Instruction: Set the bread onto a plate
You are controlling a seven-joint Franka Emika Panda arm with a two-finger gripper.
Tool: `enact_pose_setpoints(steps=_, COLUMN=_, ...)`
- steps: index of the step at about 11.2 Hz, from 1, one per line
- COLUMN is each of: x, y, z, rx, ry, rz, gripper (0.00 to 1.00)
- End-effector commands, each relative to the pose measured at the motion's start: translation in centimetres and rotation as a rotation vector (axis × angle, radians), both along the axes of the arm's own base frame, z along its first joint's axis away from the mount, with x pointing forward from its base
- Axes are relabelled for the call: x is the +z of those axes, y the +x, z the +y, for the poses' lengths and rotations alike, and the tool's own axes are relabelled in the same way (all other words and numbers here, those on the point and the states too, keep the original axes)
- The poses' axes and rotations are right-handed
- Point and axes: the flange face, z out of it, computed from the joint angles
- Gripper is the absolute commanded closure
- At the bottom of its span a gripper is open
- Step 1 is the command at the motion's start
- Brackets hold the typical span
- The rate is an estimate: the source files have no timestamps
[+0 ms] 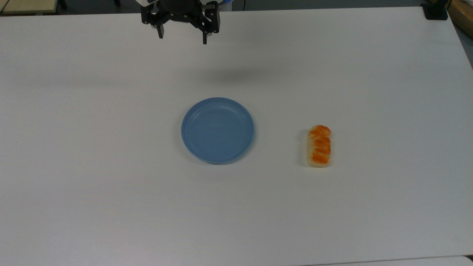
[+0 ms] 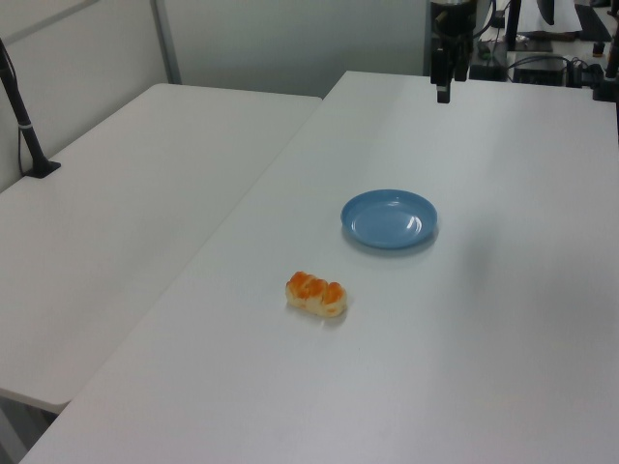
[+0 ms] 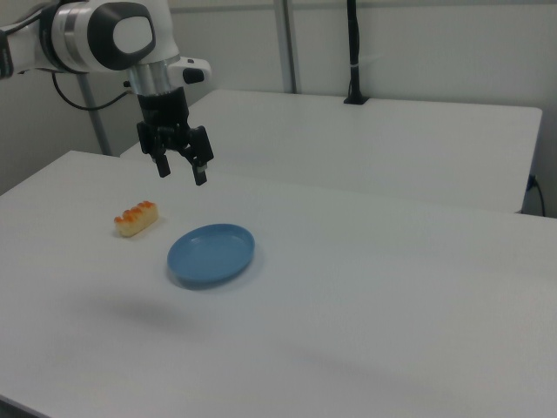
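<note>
**A:** Where does everything sit right now?

**B:** The small oblong bread roll with pale cream sides and a glossy orange-brown braided top lies flat on the white table, on the top view's right and well apart from the round light-blue plastic plate, which sits near the middle with nothing on it. In the right view the roll is on the right view's left, beyond the plate.

**A:** And the black two-finger gripper?

**B:** The gripper hangs in the air over the far edge of the table in the top view, fingers spread wide with nothing between them. The right view shows the gripper well above the surface, not touching anything.

**A:** How do you expect the roll to handle?

**B:** I'd guess light. Whether it is soft or a stiff model I cannot tell, though the glossy top suggests it could be a little slippery. A gentle squeeze seems wise either way.

**A:** Where would you take hold?

**B:** Across the short width at mid-length, fingers pressing the two pale long sides rather than the shiny ridged top. The sides look flatter, and a centred hold should keep it from tipping during the carry to the plate.
</note>
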Motion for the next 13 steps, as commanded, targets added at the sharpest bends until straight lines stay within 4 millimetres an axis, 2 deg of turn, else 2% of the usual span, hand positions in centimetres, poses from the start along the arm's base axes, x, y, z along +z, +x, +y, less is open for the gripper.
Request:
enact_pose_setpoints(steps=1, x=0.0, y=-0.1, z=0.2, rx=0.016, ry=0.022, rz=-0.008, gripper=0.0)
enact_pose_setpoints(steps=2, x=-0.4, y=0.2, z=0.5, rx=0.009, ry=0.044, rz=-0.011, gripper=0.0)
enact_pose_setpoints(steps=4, x=-2.0, y=2.0, z=2.6, rx=-0.02, ry=0.102, rz=-0.05, gripper=0.0)
enact_pose_setpoints(steps=6, x=-3.1, y=3.3, z=6.8, rx=-0.072, ry=0.107, rz=-0.073, gripper=0.0)
enact_pose_setpoints(steps=7, x=-4.5, y=4.3, z=9.3, rx=-0.088, ry=0.11, rz=-0.087, gripper=0.0)
enact_pose_setpoints(steps=10, x=-11.3, y=6.9, z=18.3, rx=-0.09, ry=0.1, rz=-0.125, gripper=0.0)
enact_pose_setpoints(steps=12, x=-15.2, y=7.8, z=22.5, rx=-0.086, ry=0.101, rz=-0.137, gripper=0.0)
enact_pose_setpoints(steps=13, x=-16.4, y=8.1, z=23.9, rx=-0.092, ry=0.115, rz=-0.169, gripper=0.0)
